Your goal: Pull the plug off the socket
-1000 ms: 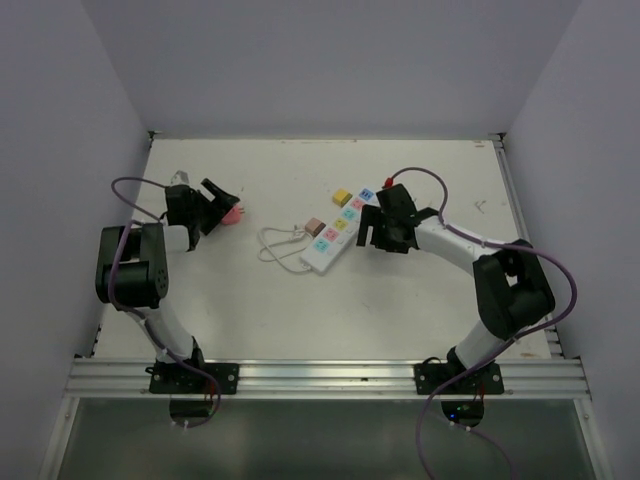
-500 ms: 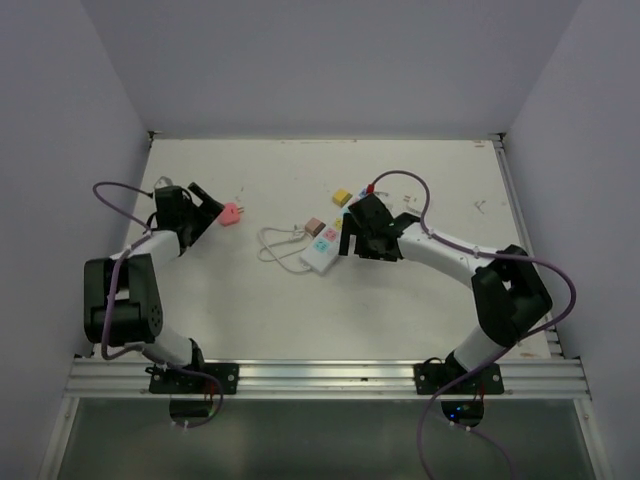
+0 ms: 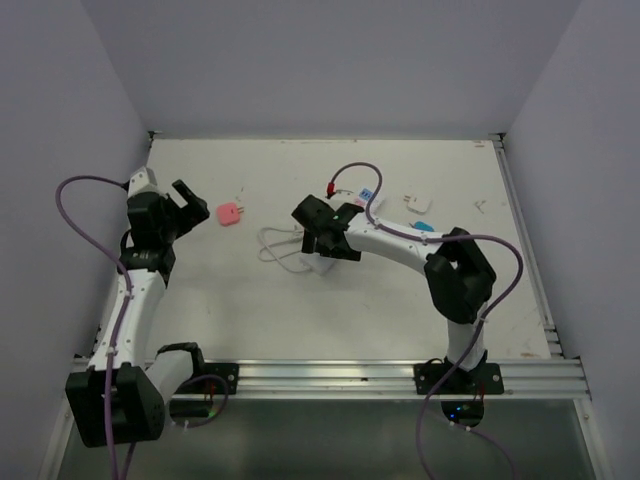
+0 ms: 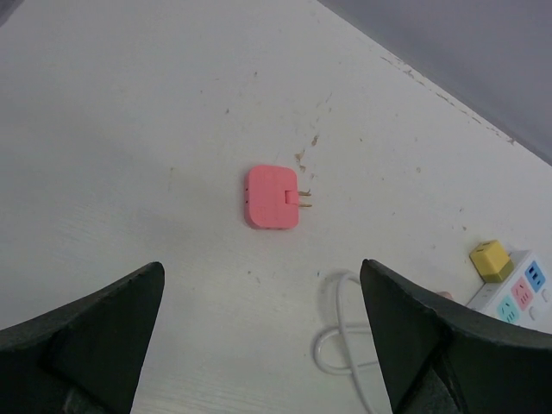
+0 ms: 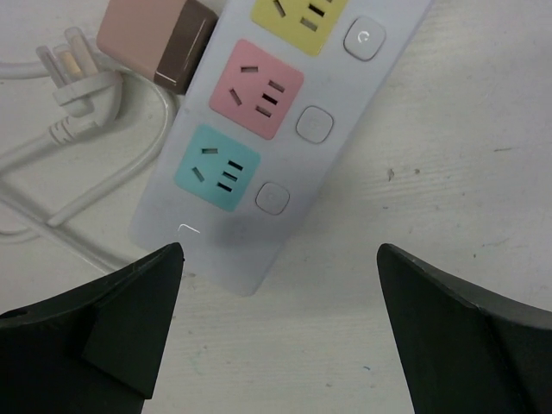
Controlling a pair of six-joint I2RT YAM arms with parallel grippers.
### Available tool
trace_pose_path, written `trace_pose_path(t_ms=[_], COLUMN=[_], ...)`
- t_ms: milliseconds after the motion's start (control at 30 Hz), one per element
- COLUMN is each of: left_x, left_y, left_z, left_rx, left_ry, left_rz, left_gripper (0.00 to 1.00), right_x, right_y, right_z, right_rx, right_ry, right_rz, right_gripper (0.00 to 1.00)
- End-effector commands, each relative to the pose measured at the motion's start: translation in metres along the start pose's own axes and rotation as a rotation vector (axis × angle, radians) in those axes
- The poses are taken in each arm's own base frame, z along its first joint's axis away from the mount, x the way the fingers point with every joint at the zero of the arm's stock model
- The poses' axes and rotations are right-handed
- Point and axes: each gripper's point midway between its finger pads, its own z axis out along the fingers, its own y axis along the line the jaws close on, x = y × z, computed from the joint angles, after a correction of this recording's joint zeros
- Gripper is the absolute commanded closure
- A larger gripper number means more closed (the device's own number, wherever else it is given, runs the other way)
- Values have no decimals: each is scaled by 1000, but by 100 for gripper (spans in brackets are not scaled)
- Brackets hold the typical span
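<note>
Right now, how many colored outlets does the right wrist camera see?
3, in a row on the strip: yellow outlet at the top edge, pink outlet in the middle, teal outlet near the strip's end. More may lie outside the frame.

You look down on white matte bench [image 3: 300, 320], enclosed on three sides. Back wall [image 3: 330, 60] at 12 o'clock, left wall [image 3: 50, 150] at 9, right wall [image 3: 600, 150] at 3: all plain pale grey-lilac. Aluminium rail [image 3: 330, 375] runs along bench edge at 6 o'clock. Small dark scuffs [image 4: 304, 158] speckle bench surface. Light even, shadows soft.
</note>
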Motion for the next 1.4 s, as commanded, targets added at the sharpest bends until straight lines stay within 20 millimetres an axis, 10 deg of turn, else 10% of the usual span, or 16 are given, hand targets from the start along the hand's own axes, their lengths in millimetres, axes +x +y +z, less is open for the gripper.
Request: trace_pose_path(t_ms=[0, 800, 1367], left_x=[5, 5, 8], left_y=[15, 7, 7], left_z=[-10, -10, -9], left_rx=[-52, -8, -5], left_ry=[-31, -15, -8], left_rz=[81, 90, 91], left_gripper=[1, 1, 2], right_x=[3, 7, 43], right_y=[-6, 38, 0], right_z=[-4, 19, 48], right_rx=[112, 148, 257], right_ry=[-10, -23, 52], right_rz=[59, 268, 191], right_gripper=[1, 1, 17])
